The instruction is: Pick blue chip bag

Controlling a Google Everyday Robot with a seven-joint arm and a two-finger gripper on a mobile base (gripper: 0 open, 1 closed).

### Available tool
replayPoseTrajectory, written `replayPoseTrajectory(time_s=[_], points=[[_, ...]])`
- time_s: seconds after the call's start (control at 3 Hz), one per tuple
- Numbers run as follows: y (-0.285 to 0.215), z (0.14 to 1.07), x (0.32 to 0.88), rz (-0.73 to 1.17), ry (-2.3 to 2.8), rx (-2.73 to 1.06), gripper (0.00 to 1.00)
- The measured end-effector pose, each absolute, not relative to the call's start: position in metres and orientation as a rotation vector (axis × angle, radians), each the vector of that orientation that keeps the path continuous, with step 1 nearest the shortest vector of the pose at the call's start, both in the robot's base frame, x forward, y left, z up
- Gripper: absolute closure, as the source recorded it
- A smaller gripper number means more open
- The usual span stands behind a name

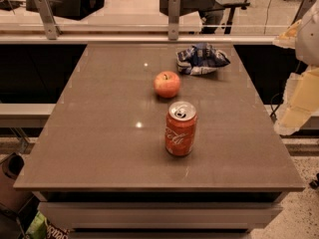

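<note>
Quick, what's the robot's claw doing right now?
Gripper: at the right edge, beside the table, apart from the chip bag; fully open.

One camera only, no second view to overlap. I look down from above the bench's (99, 133) near edge toward its far edge, mid-range, whole top in frame. Gripper (299, 101) hangs just off the right edge.

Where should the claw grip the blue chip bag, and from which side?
Probably the raised crumpled ridge across the middle of the blue chip bag, from straight above: it lies low on the table, so its edges give little to pinch, and the apple sits near its front left. The claw hangs at the right edge of view, beyond the table.
</note>
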State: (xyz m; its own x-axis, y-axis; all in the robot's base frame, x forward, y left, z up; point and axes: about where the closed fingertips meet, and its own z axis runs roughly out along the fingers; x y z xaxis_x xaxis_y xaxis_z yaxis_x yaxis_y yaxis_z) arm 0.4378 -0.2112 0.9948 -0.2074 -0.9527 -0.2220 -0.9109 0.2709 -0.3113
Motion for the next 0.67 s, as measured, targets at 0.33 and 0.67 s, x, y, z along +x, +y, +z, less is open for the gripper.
replayPoseTrajectory(time_s=[0.33, 0.67], points=[[-0.2112, 0.9949, 0.4378, -0.158, 2.182, -1.692, 0.0], [-0.2104, 0.999, 0.4473, -0.175, 2.167, -1.662, 0.0]])
